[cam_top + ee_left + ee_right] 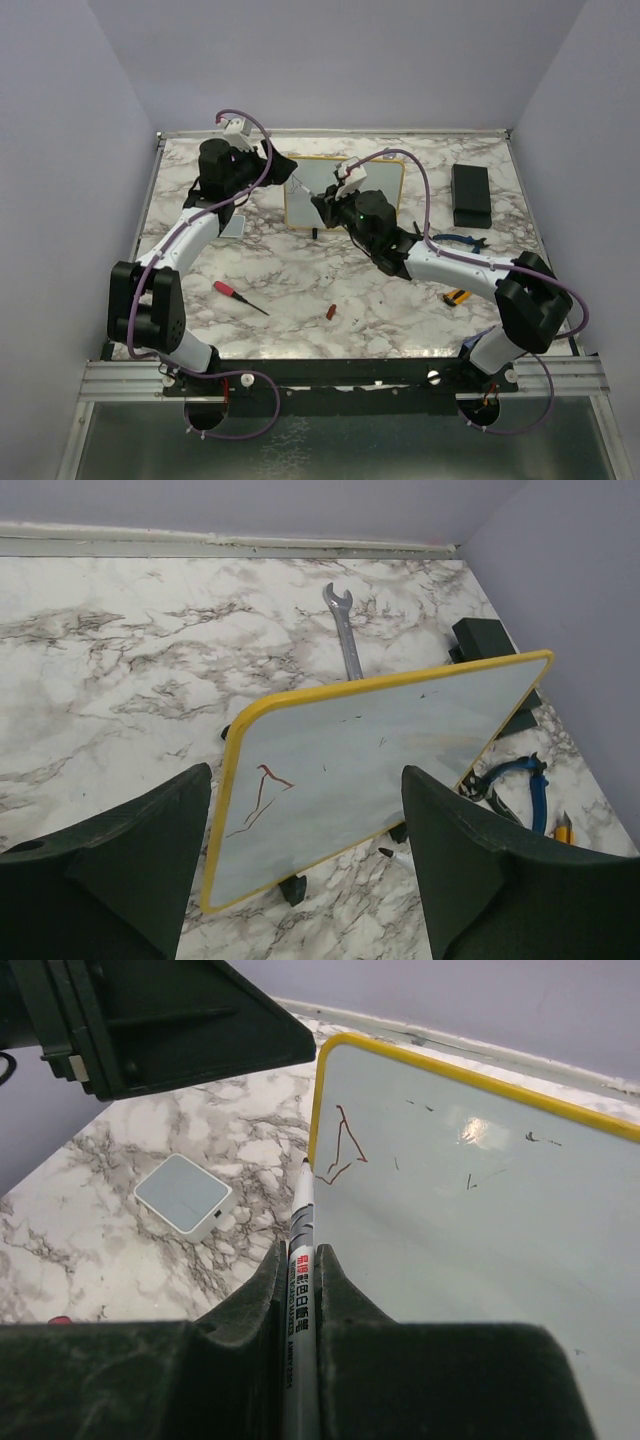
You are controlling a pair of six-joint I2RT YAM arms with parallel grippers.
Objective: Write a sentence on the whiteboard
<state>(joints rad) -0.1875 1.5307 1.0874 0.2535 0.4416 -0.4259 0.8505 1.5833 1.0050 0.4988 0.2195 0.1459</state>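
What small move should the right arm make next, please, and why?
Probably sweep the marker tip rightward past the reddish mark and begin the next stroke. The right gripper is shut on the marker, its tip sits at the yellow frame of the whiteboard, and little else is written. The left gripper is open.

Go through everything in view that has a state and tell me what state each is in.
Whiteboard: standing on its feet.
Sentence: barely begun, few strokes.
Marker: uncapped, tip by the strokes.
Right fingers: shut on marker.
Left fingers: open, empty.
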